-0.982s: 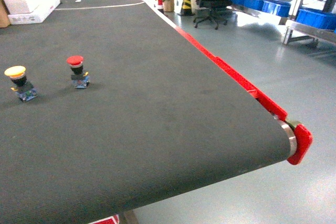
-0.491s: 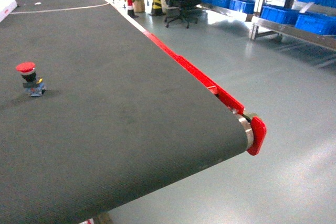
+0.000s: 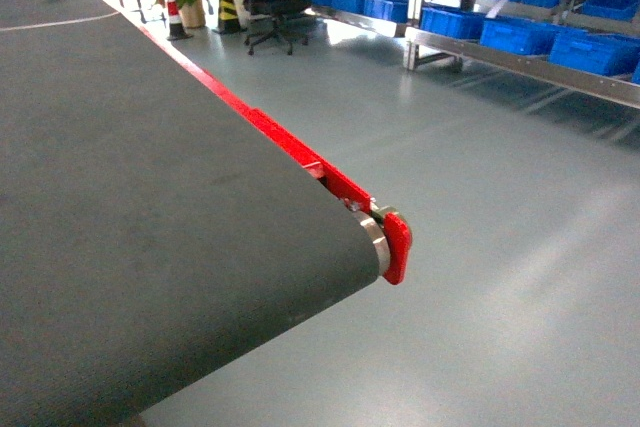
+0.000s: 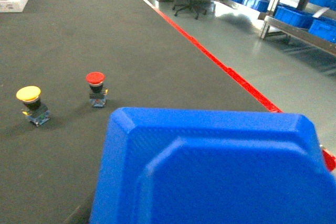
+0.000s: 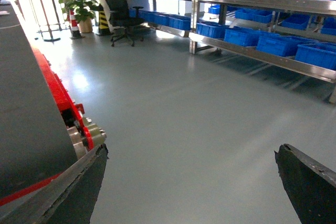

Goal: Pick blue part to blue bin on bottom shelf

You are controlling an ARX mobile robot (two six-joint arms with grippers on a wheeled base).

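Head view: we see the dark conveyor belt (image 3: 150, 207), its red end cap (image 3: 397, 247), open grey floor, and the shelving (image 3: 520, 47) with blue bins (image 3: 590, 47) at upper right. Neither arm shows here, nor any blue part.

Left wrist view: a large blue moulded shape (image 4: 210, 166) fills the lower frame directly under the camera. We judge this to be the blue part, carried at the left gripper, but the fingers are hidden behind it, so we cannot tell whether they are clamped. A yellow-capped button (image 4: 31, 104) and a red-capped button (image 4: 96, 88) stand on the belt beyond.

Right wrist view: the right gripper (image 5: 194, 182) has its fingers spread wide, with nothing between them.

Assessment: the step in hand appears to be transit toward the shelving. We recommend a level, unhurried carry and confirming the bottom-shelf bin before lowering.
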